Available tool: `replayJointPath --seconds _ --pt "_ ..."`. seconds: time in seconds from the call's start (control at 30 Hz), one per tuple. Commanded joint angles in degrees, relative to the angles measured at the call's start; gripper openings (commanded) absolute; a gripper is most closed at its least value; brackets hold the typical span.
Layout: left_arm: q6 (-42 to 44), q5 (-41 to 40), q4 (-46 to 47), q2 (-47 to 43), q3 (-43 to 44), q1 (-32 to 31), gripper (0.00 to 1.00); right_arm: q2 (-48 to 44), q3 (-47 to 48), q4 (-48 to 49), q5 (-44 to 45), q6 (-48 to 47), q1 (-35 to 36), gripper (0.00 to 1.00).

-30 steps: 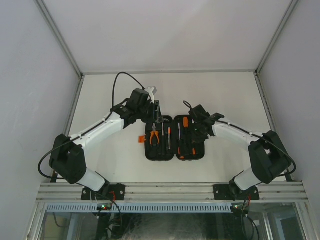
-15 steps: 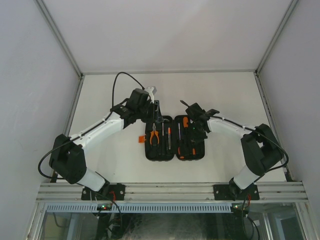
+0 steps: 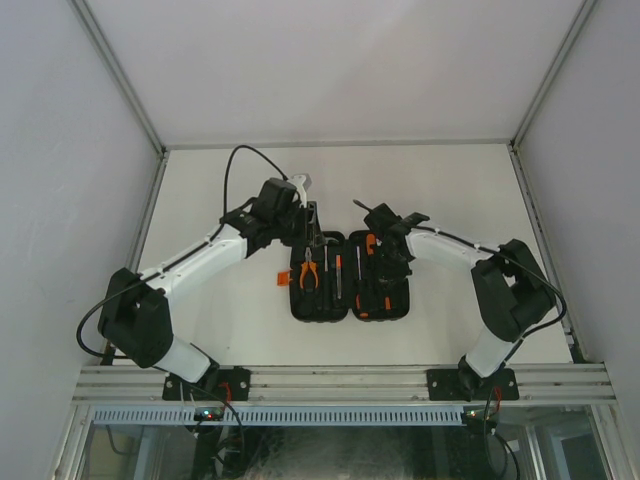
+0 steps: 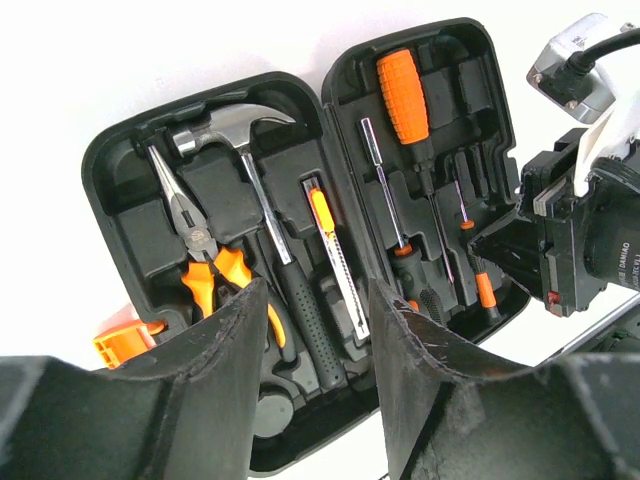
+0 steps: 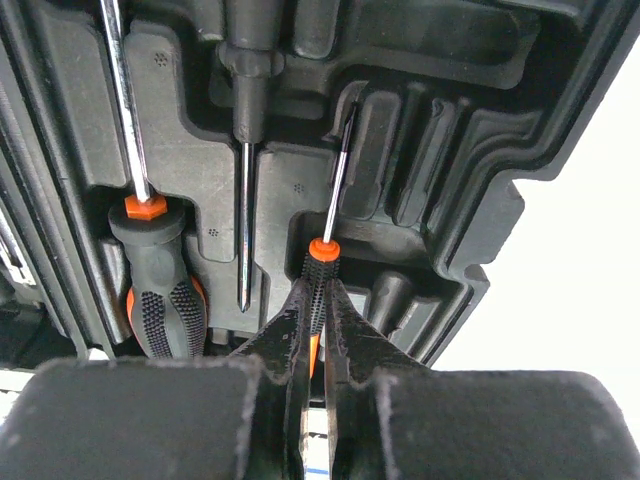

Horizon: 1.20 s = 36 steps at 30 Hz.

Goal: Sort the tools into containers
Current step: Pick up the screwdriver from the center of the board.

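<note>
Right gripper (image 5: 317,300) is squeezing its jaws tight on the handle of the thin orange-and-black screwdriver (image 5: 321,262), which is lying along a moulded groove in the right half of the open black plastic clamshell case (image 4: 110,175) (orange-handled pliers (image 4: 205,265) and steel-headed hammer (image 4: 235,125) are sitting in the left half). Left gripper (image 4: 315,295) is hovering over the case, jaws roughly half apart, gripping nothing.

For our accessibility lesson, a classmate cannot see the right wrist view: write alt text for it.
The right end effector is closed on the handle of a thin screwdriver lying in a moulded slot of the black tool case. Further left in the picture sit a longer steel shaft and a larger screwdriver with a black and orange handle.
</note>
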Motion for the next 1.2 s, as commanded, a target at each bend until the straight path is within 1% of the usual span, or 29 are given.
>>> replayJointPath --seconds 0.0,0.4,0.7,0.77,0.87,1.07,1.17 --pt "-0.3 0.7 1.3 -1.2 -1.7 1.0 0.49 8.2 -3.7 2.9 1.3 0.5 1.9 0.00" --pt "-0.9 2.0 1.7 -2.5 -2.8 4.1 0.49 15.5 -4.0 3.8 0.6 0.5 3.6 0.00" --pt "-0.9 2.0 0.6 -3.1 -3.0 6.0 0.47 20.0 -8.1 9.2 -1.7 3.6 5.7 0.00" --pt "-0.7 1.8 0.1 -3.2 -2.9 6.0 0.46 20.5 -7.9 9.4 -2.0 4.0 6.3 0.00" --pt "-0.6 1.7 -0.4 -3.4 -2.8 8.0 0.45 21.4 -8.1 9.8 -2.3 5.1 6.3 0.00" --pt "-0.5 1.4 -1.2 -3.4 -2.8 8.8 0.43 23.7 -10.5 12.0 -3.1 7.7 6.8 0.00" --pt "-0.2 0.9 -1.9 -3.5 -2.6 9.2 0.43 23.0 -11.3 12.7 -2.7 8.8 6.8 0.00"
